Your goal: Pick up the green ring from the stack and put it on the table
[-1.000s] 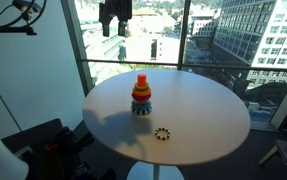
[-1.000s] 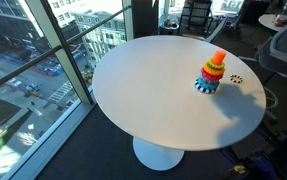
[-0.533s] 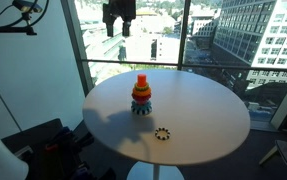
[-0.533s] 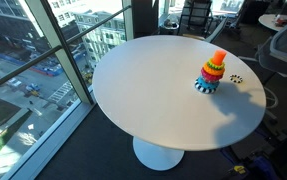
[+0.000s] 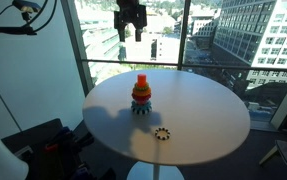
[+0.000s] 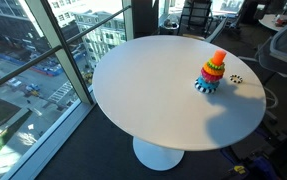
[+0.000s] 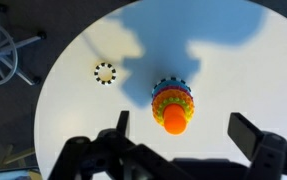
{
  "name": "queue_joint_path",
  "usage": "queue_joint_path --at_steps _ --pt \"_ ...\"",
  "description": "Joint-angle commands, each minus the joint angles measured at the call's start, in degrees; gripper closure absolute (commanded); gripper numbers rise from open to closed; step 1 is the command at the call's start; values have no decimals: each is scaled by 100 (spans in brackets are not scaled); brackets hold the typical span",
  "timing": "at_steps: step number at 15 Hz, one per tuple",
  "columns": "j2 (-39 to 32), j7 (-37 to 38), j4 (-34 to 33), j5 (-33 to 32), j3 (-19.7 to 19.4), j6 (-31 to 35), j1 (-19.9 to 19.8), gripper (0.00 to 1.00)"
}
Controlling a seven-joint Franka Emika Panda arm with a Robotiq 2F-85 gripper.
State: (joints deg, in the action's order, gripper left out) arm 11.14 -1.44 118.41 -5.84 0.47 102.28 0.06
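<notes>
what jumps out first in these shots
The bright stack of coloured rings, orange on top, stands near the middle of the round white table. A pale dotted ring lies flat on the tabletop, apart from it. The open gripper hangs high above, holding nothing.

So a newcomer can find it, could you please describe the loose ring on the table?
Find the round white table by the windows, with a stack of coloured rings standing on it. The loose ring lies flat on the tabletop, apart from the stack. Unlike the bright stacked rings, it is pale with dark dots.
</notes>
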Motion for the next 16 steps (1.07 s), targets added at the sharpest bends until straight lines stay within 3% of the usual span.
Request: queue_joint_path --at_steps 1,9,16 --pt "-284 -122 -91 210 -60 361 6 0" --pt "-693 -381 95 657 -91 1135 -6 0" --pt "-815 -204 65 534 -54 1091 0 0"
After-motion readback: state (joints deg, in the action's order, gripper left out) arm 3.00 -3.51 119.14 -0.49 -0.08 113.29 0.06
